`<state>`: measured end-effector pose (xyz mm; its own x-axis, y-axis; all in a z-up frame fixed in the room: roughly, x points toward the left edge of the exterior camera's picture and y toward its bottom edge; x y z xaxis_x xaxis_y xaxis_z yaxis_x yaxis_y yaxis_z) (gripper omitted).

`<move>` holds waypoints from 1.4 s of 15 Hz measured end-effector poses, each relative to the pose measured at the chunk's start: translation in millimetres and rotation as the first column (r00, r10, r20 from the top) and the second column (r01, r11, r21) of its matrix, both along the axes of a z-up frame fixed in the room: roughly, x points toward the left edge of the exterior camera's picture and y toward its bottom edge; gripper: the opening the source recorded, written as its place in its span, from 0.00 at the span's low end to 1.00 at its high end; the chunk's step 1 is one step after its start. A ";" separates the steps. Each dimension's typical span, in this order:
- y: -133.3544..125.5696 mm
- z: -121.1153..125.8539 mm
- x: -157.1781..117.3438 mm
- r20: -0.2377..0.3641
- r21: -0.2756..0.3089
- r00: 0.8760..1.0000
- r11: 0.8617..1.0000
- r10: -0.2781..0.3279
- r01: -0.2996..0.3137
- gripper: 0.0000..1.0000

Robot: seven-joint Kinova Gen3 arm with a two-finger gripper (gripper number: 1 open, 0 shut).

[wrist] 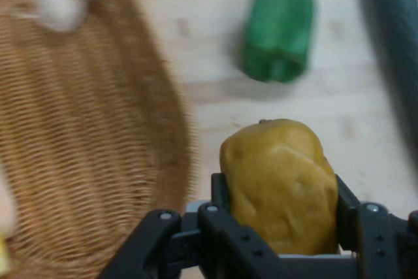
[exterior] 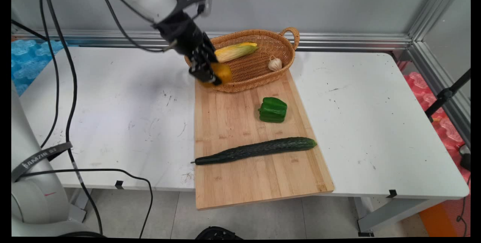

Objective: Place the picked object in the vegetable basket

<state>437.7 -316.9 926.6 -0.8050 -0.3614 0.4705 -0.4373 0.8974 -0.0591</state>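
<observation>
While clamped in jaws, yellow potato (wrist: 279,187) points toward green pepper (wrist: 279,31).

Lab test bench: aluminium frame (exterior: 428,17), foam mats (exterior: 28,60), bare wall (exterior: 300,2).

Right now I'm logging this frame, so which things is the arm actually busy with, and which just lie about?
In hand or right at it:
gripper, its jaws closed on the yellow potato
wicker basket, at whose rim it hangs

Lying about:
corn cob and garlic bulb, in the basket
green pepper and cucumber, on the cutting board
</observation>
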 end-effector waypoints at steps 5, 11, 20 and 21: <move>-29.0 18.1 9.3 -0.064 -0.048 0.972 0.972 0.226 -0.229 0.00; -80.3 9.3 -1.3 -0.132 -0.090 0.908 0.907 0.398 -0.411 0.00; -151.8 -39.4 -36.7 -0.137 -0.095 0.867 0.865 0.479 -0.493 0.00; -159.3 -45.9 -40.7 -0.133 -0.092 0.864 0.862 0.486 -0.498 0.00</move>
<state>397.0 -476.2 880.7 -0.4823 -0.6339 0.6046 -0.8294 0.5526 -0.0822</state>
